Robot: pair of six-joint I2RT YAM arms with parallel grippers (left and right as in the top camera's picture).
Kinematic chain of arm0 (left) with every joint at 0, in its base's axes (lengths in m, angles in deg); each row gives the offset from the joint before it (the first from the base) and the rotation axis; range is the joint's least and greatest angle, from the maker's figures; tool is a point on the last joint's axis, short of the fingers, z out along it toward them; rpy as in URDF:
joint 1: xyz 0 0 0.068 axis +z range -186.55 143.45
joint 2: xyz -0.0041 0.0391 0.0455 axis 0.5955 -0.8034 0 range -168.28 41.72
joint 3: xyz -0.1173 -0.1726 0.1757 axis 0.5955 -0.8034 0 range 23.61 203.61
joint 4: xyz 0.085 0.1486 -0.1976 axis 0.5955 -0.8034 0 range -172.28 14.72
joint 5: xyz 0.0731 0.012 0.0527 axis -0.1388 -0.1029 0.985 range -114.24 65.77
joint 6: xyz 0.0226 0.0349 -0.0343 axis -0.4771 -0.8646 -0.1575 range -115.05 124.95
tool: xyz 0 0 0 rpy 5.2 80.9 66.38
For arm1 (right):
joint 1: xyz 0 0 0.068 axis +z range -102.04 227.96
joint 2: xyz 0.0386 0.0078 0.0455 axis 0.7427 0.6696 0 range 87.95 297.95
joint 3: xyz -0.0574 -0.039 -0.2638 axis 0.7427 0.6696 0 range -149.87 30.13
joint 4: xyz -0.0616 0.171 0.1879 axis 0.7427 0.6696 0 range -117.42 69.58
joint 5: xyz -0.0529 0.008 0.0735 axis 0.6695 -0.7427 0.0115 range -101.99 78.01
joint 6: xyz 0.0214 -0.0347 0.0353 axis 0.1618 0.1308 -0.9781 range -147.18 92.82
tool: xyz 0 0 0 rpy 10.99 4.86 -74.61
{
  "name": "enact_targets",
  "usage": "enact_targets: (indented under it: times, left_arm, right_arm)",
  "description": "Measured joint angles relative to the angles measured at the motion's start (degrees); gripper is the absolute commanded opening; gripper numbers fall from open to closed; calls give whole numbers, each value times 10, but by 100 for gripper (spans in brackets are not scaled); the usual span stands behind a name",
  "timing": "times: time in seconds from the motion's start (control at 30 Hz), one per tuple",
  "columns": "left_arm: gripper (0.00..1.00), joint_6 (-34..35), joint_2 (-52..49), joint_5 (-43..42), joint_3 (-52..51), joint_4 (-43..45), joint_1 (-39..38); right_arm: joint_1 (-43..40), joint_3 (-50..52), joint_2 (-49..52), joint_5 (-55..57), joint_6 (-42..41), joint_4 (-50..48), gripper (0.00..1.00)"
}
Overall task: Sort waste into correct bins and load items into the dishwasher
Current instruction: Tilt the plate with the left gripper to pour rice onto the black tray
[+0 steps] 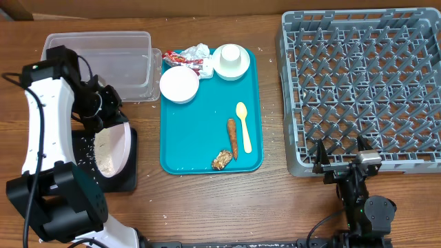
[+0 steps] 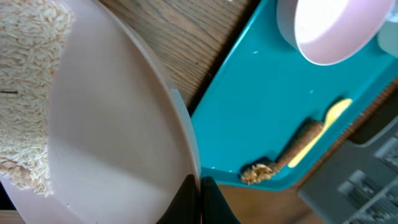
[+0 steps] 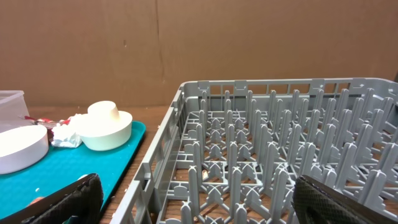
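Observation:
My left gripper point(image 2: 199, 198) is shut on the rim of the pale pinkish plate point(image 1: 114, 148), holding it tilted over the black tray point(image 1: 128, 178). Rice point(image 2: 25, 93) clings to the plate. The clear tub point(image 1: 103, 58) stands behind it. On the teal tray point(image 1: 200, 127) lie a white bowl point(image 1: 179, 84), a second bowl with a small cup on it point(image 1: 231, 60), a napkin point(image 1: 197, 51), a red-and-white wrapper point(image 1: 180, 62), the yellow spoon point(image 1: 243, 125), the carrot stick point(image 1: 233, 136) and a brown chunk point(image 1: 222, 160). My right gripper point(image 1: 341, 164) is open and empty at the front edge of the grey rack point(image 1: 365, 83).
Loose rice grains point(image 1: 84, 143) are scattered on the wooden table near the black tray. The rack point(image 3: 280, 155) fills the right side and holds no dishes. A brown cardboard wall point(image 3: 199, 43) stands behind the table.

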Motion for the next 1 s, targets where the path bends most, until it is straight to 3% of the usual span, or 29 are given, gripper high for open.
enact_targets:
  times: [0.47, 1.0]
  left_arm:
    - [4, -68, 0, -72, 0, -40, 72]
    - [4, -214, 0, -206, 0, -81, 199]
  right_arm:
    - [0, 0, 0, 0, 0, 0, 100]
    - [0, 0, 0, 0, 0, 0, 100]
